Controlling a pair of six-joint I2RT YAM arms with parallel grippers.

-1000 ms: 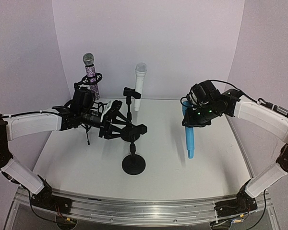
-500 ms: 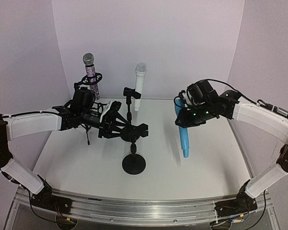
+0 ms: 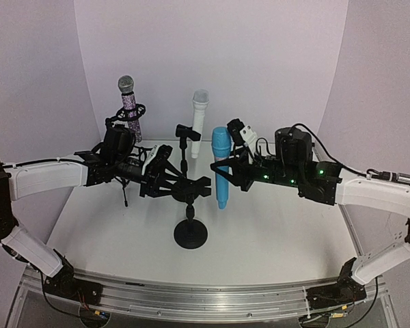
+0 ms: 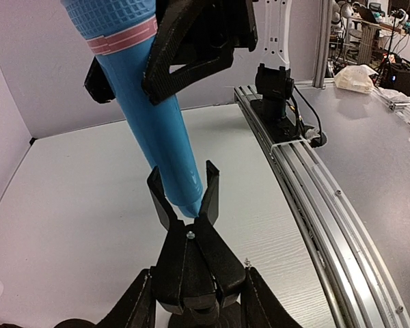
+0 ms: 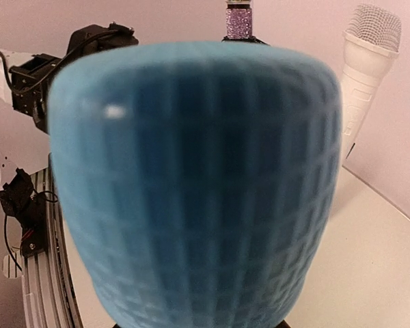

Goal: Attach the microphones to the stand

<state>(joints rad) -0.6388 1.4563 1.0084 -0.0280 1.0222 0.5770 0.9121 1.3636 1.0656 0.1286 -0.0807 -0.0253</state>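
right gripper (image 3: pixel 229 169) grips light blue microphone (image 3: pixel 221 193) (pink band (image 4: pixel 123 37)); left gripper (image 4: pixel 197 307) clasps stand clip (image 4: pixel 190 249)

left gripper (image 3: pixel 183 186) clamped shut, right gripper (image 3: pixel 227 168) closed, both arms stretched inward

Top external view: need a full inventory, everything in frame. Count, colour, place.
light blue microphone: 1, light blue, upright in the right gripper, right of the stands.
purple microphone: 1, glittery purple with silver head, far left, raised in a black holder.
white microphone: 1, white, upright at far centre; what supports it is unclear.
stands: at least 2, black, round bases, one behind the other at table centre.
stand clips: at least 2, black, one empty in the left gripper, one on the rear stand by the white microphone.
table: 1, white.
rail: 1, silver, near edge.
left gripper: 1, black, shut on a stand clip.
right gripper: 1, black, shut on the light blue microphone.
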